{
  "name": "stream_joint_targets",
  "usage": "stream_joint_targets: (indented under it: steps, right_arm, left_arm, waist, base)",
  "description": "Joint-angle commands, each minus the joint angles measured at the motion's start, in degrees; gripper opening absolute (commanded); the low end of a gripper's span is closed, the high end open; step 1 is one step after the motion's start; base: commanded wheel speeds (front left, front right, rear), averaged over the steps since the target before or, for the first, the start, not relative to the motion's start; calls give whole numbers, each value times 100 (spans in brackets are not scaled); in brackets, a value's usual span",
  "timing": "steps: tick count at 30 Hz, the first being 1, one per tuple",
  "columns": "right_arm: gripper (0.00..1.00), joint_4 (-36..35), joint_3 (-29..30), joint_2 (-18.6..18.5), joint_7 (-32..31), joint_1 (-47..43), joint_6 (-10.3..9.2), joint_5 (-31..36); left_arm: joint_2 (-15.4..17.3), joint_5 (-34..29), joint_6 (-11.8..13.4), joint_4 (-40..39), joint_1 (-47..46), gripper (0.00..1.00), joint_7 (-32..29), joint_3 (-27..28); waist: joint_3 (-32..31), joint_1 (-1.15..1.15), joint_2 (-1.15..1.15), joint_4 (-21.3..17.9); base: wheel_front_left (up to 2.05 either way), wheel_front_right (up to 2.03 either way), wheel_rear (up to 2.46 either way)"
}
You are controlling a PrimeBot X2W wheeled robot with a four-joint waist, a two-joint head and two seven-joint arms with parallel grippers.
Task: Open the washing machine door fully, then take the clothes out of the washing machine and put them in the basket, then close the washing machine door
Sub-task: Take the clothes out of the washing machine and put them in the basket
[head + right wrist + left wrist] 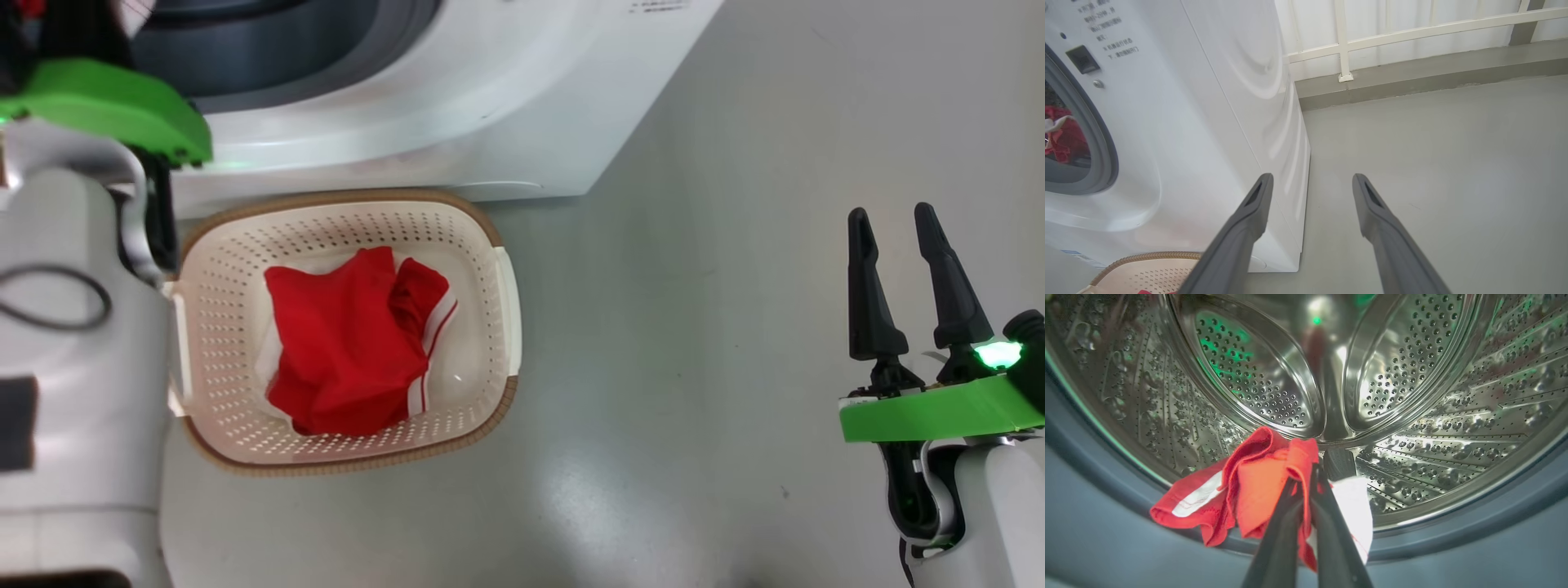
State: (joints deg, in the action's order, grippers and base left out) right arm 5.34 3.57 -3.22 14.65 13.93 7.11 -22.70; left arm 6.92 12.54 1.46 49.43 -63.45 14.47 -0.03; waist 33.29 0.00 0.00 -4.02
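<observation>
Near right: waiting with right gripper [891, 214] spread empty over the floor [694, 367]. Left: one red garment [351, 343] in the basket [220, 343], set beside the washing machine [457, 106] for short drops. Farthest: pinching another red garment [1253, 477] at the drum [1453, 428] lip, left gripper [1306, 486] clamped.

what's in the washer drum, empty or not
Not empty: a red garment lies at the front lip of the drum, pinched by the shut left gripper.

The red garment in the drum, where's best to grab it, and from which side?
Probably the garment's raised fold, coming straight in through the front opening: it stands up off the drum wall, and the left gripper is shut on it there.
</observation>
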Motion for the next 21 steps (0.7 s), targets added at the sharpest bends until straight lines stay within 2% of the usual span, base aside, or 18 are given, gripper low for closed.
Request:
stream_joint_targets:
  steps: [1, 13, 21]
  right_arm:
    - [100, -155, -78, -61, 35, -189, 37, 67]
    - [100, -168, -58, -157, 35, -420, 37, 85]
    - [100, -183, -66, -172, 35, -477, 37, 94]
  left_arm:
    - [169, -38, -27, -405, 240, 0, 51, 141]
    - [-326, -298, -268, -2695, 1854, 0, 52, 564]
    - [-399, -247, -266, -3926, 2570, 0, 52, 541]
  waist:
    - [-83, 0, 0, 86]
    - [-340, 0, 0, 269]
    - [-393, 0, 0, 320]
  base:
    - [0, 0, 0]
    - [0, 0, 0]
    - [0, 0, 0]
